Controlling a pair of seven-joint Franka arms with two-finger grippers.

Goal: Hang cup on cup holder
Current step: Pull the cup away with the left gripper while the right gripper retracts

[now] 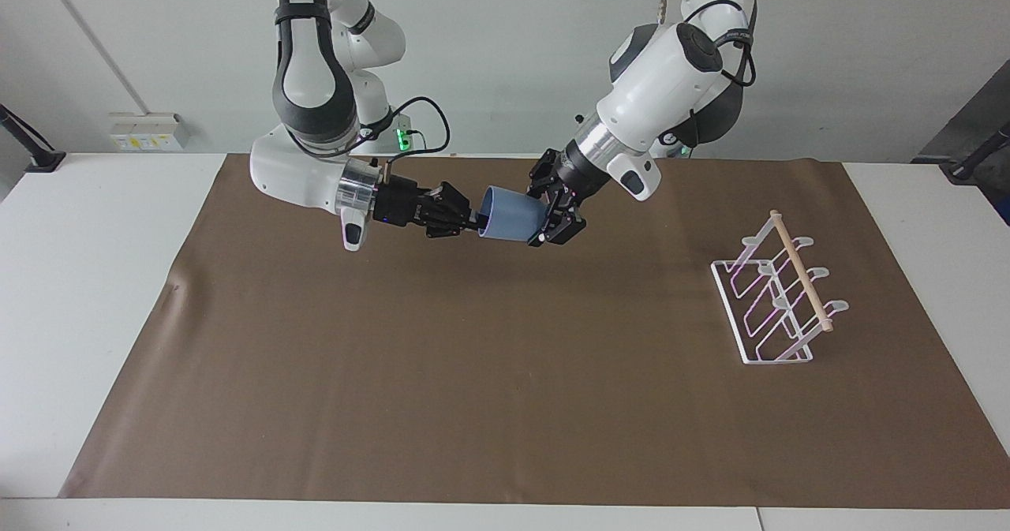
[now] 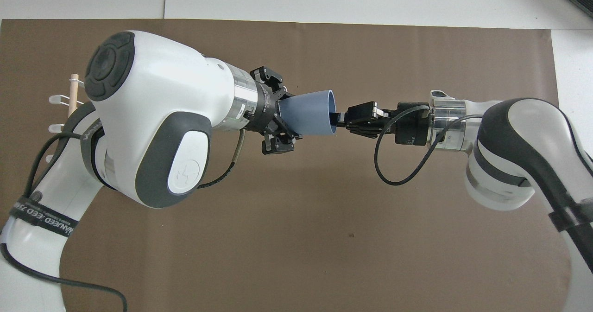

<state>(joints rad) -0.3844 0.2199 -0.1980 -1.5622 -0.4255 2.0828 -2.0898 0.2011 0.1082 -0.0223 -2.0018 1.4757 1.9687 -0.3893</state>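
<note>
The blue-grey cup (image 1: 509, 215) (image 2: 309, 112) lies on its side in the air over the brown mat's robot end, held from both ends. My left gripper (image 1: 546, 211) (image 2: 287, 116) is shut on its narrow base. My right gripper (image 1: 478, 220) (image 2: 337, 117) is shut on the rim, one finger inside the mouth. The white wire cup holder (image 1: 777, 298) with its wooden dowel stands on the mat toward the left arm's end. In the overhead view the left arm hides most of the cup holder (image 2: 70, 99).
A brown mat (image 1: 473, 373) covers most of the white table (image 1: 95, 278). A cable loops under the right wrist (image 2: 394, 173). A small socket box (image 1: 148, 131) sits at the wall by the right arm's end.
</note>
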